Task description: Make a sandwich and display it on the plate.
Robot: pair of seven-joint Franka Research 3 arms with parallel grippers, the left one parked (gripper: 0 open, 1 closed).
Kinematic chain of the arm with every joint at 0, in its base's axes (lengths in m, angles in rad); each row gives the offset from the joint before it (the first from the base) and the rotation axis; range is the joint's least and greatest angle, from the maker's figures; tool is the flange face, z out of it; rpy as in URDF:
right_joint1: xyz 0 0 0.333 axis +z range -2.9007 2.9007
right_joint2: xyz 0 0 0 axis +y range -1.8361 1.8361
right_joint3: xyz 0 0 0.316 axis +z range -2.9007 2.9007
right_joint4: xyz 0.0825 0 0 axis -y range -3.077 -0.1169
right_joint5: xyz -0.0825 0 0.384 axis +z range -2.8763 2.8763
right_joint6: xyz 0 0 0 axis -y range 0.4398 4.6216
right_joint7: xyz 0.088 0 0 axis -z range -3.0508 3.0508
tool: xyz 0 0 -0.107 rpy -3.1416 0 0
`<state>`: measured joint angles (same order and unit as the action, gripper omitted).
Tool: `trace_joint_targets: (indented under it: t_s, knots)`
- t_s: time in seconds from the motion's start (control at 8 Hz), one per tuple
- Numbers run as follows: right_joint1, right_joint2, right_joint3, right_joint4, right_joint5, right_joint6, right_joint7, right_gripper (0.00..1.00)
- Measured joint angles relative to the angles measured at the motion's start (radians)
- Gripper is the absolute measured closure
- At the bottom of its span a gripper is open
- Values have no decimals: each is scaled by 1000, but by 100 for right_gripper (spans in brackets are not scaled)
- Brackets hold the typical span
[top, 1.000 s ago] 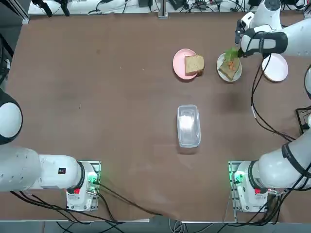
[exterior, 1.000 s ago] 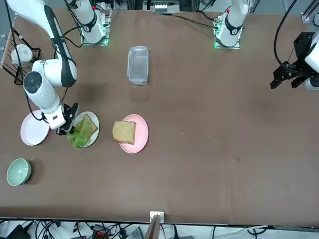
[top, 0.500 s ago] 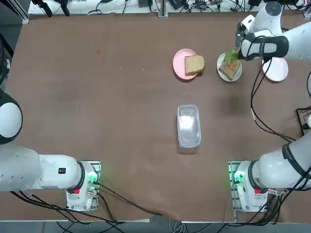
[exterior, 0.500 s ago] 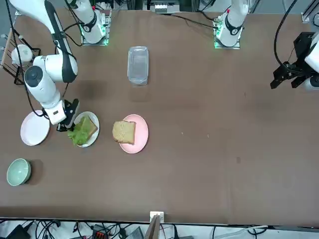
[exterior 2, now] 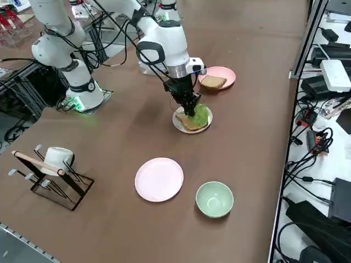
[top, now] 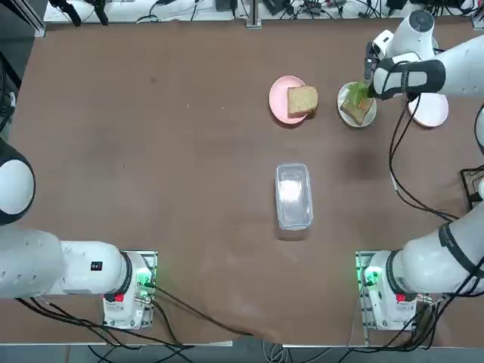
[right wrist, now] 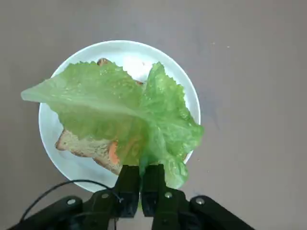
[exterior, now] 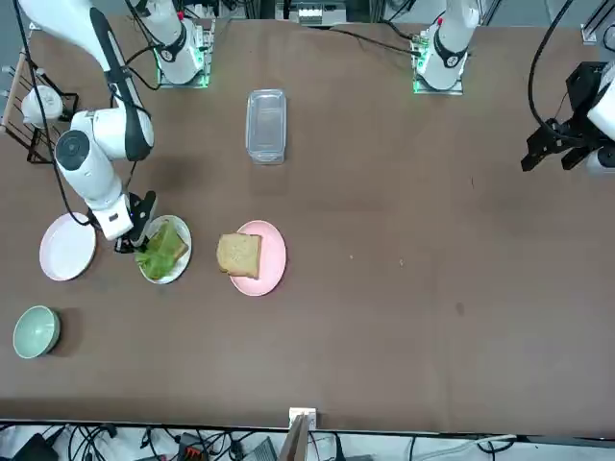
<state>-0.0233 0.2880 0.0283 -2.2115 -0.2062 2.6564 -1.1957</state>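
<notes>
My right gripper (right wrist: 140,184) is shut on the edge of a green lettuce leaf (right wrist: 120,112). The leaf hangs spread over a tan bread slice (right wrist: 79,146) with small orange bits (right wrist: 112,152) on the small white plate (right wrist: 49,141). From overhead, the gripper (top: 368,88) is at the plate's (top: 345,94) far right side, with the leaf (top: 358,94) over the bread. The side view shows the leaf (exterior 2: 201,115) low over the bread (exterior 2: 187,124). A second bread slice (top: 302,100) lies on the pink plate (top: 277,101) to the left.
A pale pinkish plate (top: 431,107) lies right of the white plate, under my arm. A clear lidded container (top: 293,195) stands mid-table. A green bowl (exterior 2: 214,199) and a mug rack (exterior 2: 53,171) are on the right side of the table.
My right gripper has lowered the lettuce leaf a little over the bread slice on the white plate. Nothing else has moved.
</notes>
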Motion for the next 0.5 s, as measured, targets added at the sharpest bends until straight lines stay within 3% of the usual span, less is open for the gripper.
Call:
trace_joint_targets:
  t_s: [0.38, 0.5]
  knots:
    - [-1, 11, -1, 0, -13, 2, -1, 81]
    - [-1, 13, -1, 0, -15, 2, -5, 65]
